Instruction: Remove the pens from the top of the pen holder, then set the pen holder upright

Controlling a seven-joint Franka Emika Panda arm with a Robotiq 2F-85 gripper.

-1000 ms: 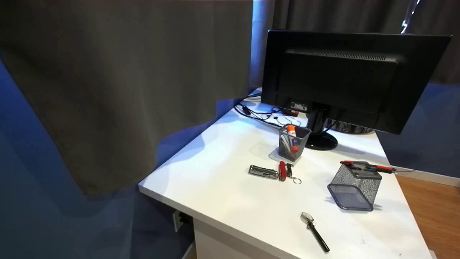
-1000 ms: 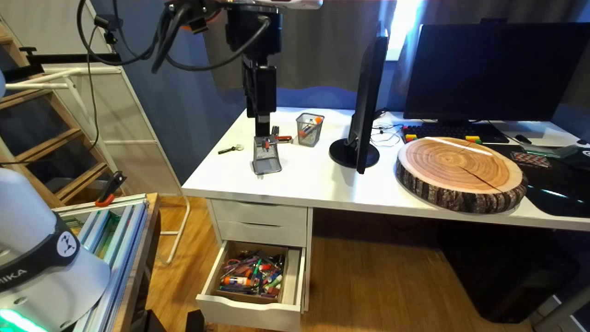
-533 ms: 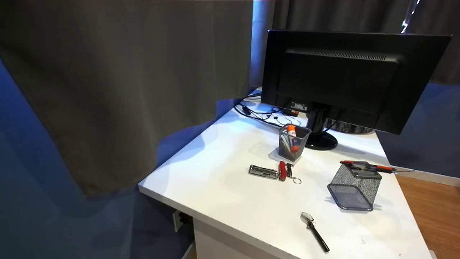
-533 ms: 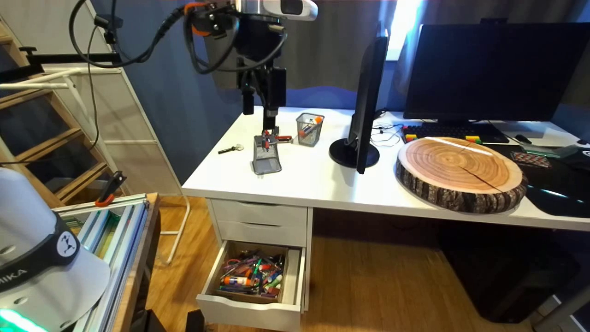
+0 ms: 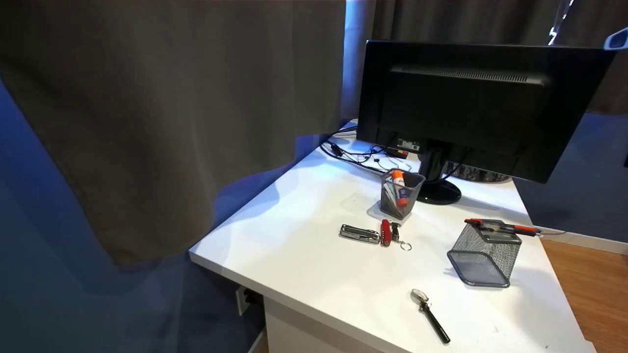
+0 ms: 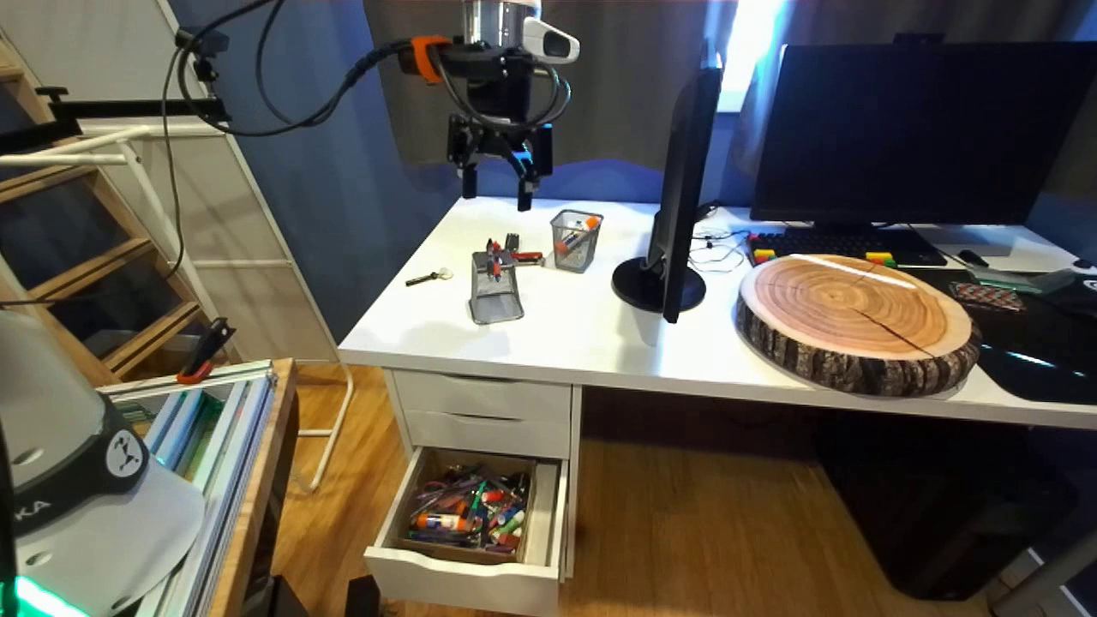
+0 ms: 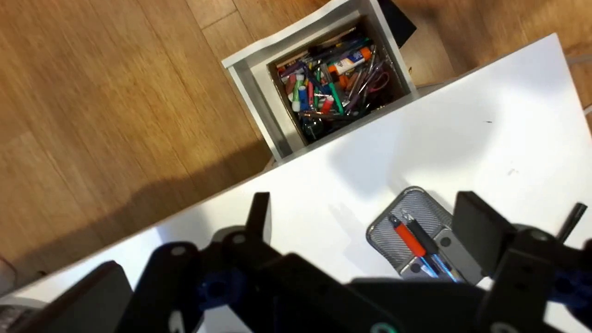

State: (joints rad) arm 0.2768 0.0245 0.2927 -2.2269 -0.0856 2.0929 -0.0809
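The surface (image 5: pixel 294 260) is smooth and white, in a room with a deep-blue wall (image 6: pixel 334 206), heavy dark curtains (image 5: pixel 196 122) and a wooden floor (image 6: pixel 703 514). On it the pen holder (image 5: pixel 483 262), a small square-sided box of dark, see-through wire mesh, stands upside down: flat base on top, rounded rim at the bottom. Thin pens (image 5: pixel 505 227), red and dark, lie across that base, one end jutting past its edge; how many is hard to tell. The gripper (image 6: pixel 497 190), black and angular, hangs higher than the pen holder and apart from it, fingers spread wide.

In an exterior view, left of the pen holder are a ribbed metal multitool (image 5: pixel 359 234) and a glossy red pocket knife (image 5: pixel 386 233). Farther back from the pen holder, a mesh cup (image 5: pixel 410 198) stands upright with an orange-ended glue stick (image 5: pixel 400 190). Nearer the camera than the pen holder lies a black stick (image 5: pixel 434 322) with a pale tip. Behind the pen holder rises a black monitor (image 5: pixel 481 108), vent slots across its back.

In an exterior view, a round, bark-edged slab of wood (image 6: pixel 857 300) sits well to the right of the pen holder. Lower than the pen holder, an open white drawer (image 6: pixel 467 587) holds jumbled, colourful stationery (image 6: pixel 476 506).
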